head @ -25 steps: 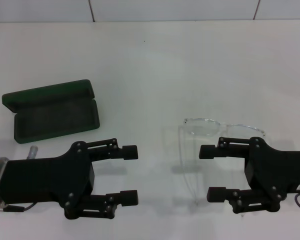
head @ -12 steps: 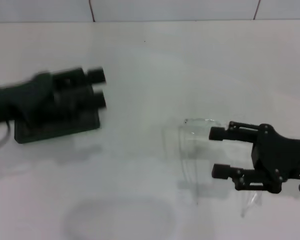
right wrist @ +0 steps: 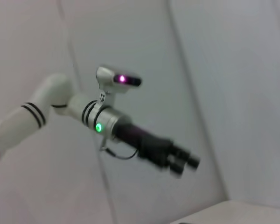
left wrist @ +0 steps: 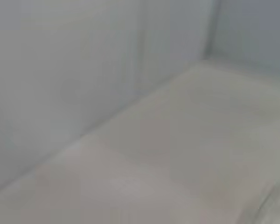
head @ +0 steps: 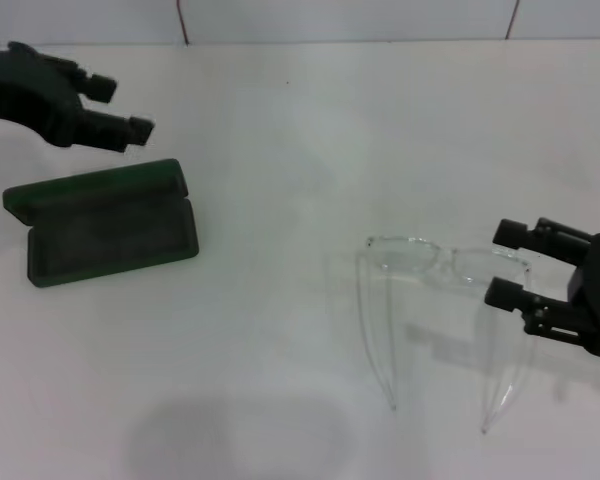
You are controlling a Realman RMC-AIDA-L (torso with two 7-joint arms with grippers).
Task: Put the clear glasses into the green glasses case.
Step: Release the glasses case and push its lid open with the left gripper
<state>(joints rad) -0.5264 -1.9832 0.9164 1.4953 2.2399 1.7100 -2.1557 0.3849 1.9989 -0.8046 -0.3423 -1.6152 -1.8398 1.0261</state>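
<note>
Head view: a white counter (head: 280,130) is seen, with the green glasses case (head: 105,222) lying open on its left part. The lid of the case is folded back toward the far side and the dark lining of the tray is exposed. Nothing is seen inside the case. The clear glasses (head: 442,262) are lying on the right part of the counter, well apart from the case, with the front of the frame turned toward the far side and the two temple arms unfolded and stretched toward the near edge.

The left claw (head: 120,108) is held above the counter at the far left, just beyond the lid of the case, and no contact with the case is seen. Its two fingers are spread, with a gap between them, and nothing is held. The right claw (head: 508,262) is placed at the right end of the glasses, close to the hinge of the right temple. Its fingers are parted and released, one tip beyond the frame and one on the near side; whether the frame is touched cannot be told.

In the right wrist view, the left arm (right wrist: 56,112) is shown raised against a pale wall, with the left claw (right wrist: 184,163) at its end, apparently parted. In the left wrist view, only blurred pale surfaces are shown.
</note>
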